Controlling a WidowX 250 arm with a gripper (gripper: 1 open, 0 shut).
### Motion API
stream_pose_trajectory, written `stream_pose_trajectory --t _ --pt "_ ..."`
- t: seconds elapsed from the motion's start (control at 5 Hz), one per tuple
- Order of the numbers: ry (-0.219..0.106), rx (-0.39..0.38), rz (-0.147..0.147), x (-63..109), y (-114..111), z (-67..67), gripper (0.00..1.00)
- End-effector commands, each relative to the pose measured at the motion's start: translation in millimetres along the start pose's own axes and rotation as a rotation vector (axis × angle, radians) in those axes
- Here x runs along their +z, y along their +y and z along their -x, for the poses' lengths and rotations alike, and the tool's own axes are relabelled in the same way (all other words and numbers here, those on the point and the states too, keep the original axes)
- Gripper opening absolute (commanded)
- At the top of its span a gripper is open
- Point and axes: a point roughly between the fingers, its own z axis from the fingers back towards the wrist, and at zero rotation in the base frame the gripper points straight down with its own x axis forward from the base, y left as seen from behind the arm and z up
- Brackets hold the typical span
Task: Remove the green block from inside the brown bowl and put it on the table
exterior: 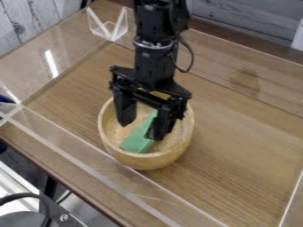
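Green block in bowl, on table

Green block (141,139): small bright green bar, flat-sided, lying inside the brown bowl (173,155) w/ one end toward the near rim, partly hidden from above. Bowl: round, light tan wood, thick rim, pale inside, upright, near the front clear wall. Table (236,142): brown wood-grain top w/ low clear walls round the edges.
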Motion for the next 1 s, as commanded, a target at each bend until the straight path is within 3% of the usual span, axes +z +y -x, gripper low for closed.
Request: stream_pose_trajectory --t 0.0,0.2,0.6,0.8 --pt "-0.066 -0.005 -0.030 4.6 -2.4 -8.3 1.00" --pt "-0.092 -0.011 -0.058 -1.6 -5.1 -8.3 1.00" --pt "-0.157 -0.037 -0.085 8.4 11.8 -4.2 1.00" --pt "-0.151 -0.034 -0.062 -3.7 13.3 -7.7 1.00"
